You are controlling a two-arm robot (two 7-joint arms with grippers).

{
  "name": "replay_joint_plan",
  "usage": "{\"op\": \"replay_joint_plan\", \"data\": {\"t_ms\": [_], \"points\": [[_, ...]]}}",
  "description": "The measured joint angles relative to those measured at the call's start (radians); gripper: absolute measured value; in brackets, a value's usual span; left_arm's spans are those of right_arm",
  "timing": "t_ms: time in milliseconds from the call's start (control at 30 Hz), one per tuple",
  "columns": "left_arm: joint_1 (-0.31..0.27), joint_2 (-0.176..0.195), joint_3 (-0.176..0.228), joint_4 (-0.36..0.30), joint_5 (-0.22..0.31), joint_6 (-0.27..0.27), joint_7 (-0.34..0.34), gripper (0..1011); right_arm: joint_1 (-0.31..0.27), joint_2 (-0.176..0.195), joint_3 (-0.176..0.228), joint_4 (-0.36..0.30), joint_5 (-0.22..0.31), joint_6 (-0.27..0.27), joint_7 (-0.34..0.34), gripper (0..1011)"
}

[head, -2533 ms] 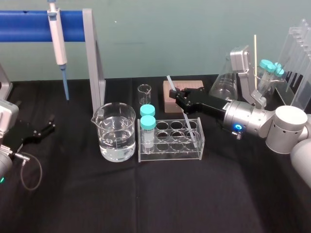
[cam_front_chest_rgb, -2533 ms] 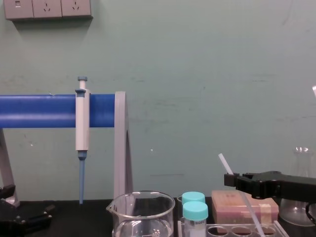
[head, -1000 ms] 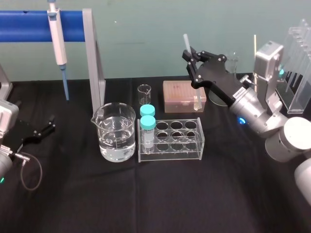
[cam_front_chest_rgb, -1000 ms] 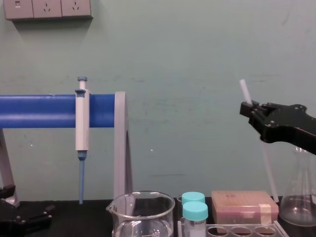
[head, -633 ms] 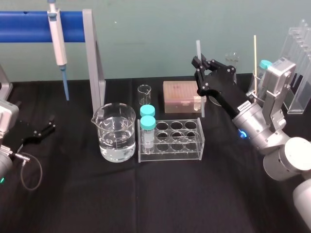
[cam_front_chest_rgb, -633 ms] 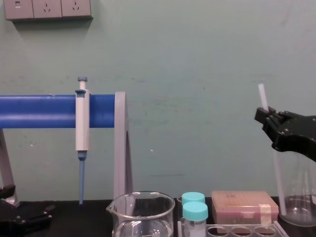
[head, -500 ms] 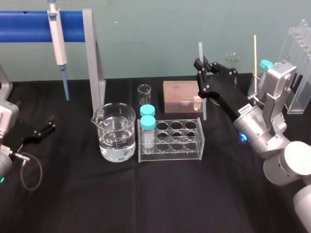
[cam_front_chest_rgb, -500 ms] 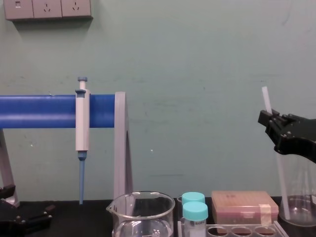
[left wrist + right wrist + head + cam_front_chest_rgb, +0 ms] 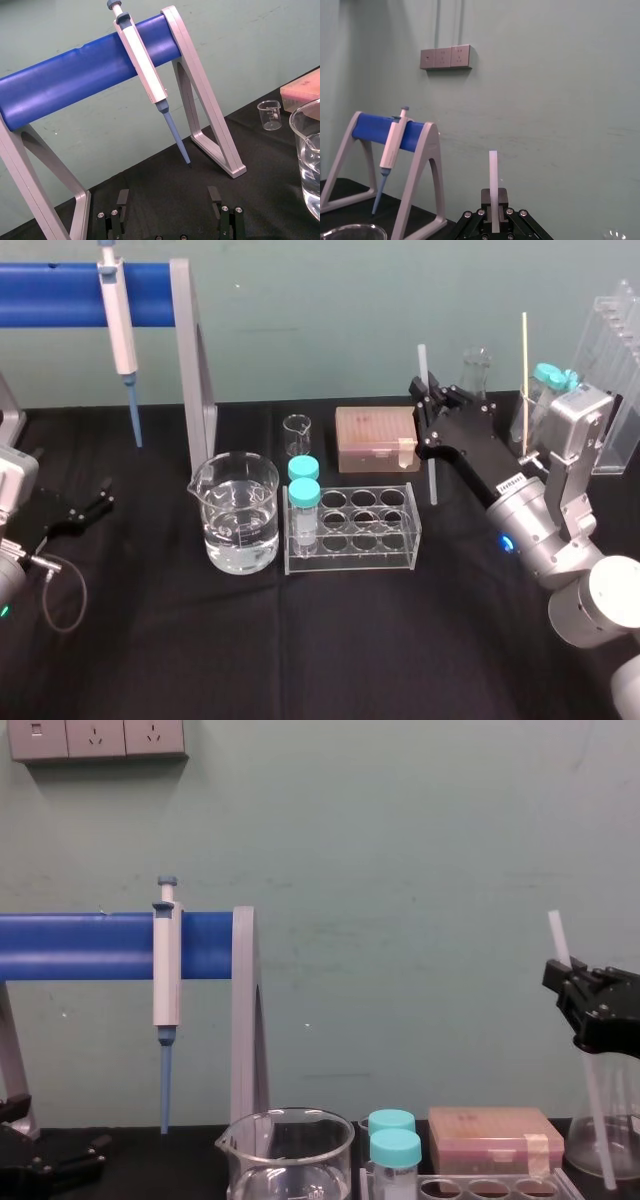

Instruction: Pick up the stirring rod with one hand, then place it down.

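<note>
The stirring rod (image 9: 431,475) is a thin translucent white stick, held nearly upright above the table just right of the tube rack. My right gripper (image 9: 425,402) is shut on its upper part, with a short end sticking up past the fingers. In the chest view the rod (image 9: 598,1120) slants down at the far right under the right gripper (image 9: 578,988). The right wrist view shows the rod (image 9: 493,175) standing straight up out of the shut right gripper (image 9: 493,220). My left gripper (image 9: 92,505) rests open and empty at the table's left edge, and it appears again in the left wrist view (image 9: 168,200).
A water-filled beaker (image 9: 238,512) stands left of the clear tube rack (image 9: 395,535), which holds two teal-capped tubes. Behind them sit a small beaker (image 9: 297,433) and a tan box (image 9: 375,438). A pipette (image 9: 117,310) hangs on the blue stand. A flask (image 9: 476,370) and clear racks (image 9: 615,340) stand at the right.
My right gripper has carried the rod to the right and higher, bringing it close to upright. The left arm has stayed still.
</note>
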Motion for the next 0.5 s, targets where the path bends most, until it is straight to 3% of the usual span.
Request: {"op": "replay_joint_plan", "data": {"t_ms": [500], "points": [[0.0, 0.0, 0.0, 0.0, 0.0, 0.0, 0.0, 1000, -0.031, -0.023, 0.033, -0.021, -0.049, 0.011, -0.028, 72]]}}
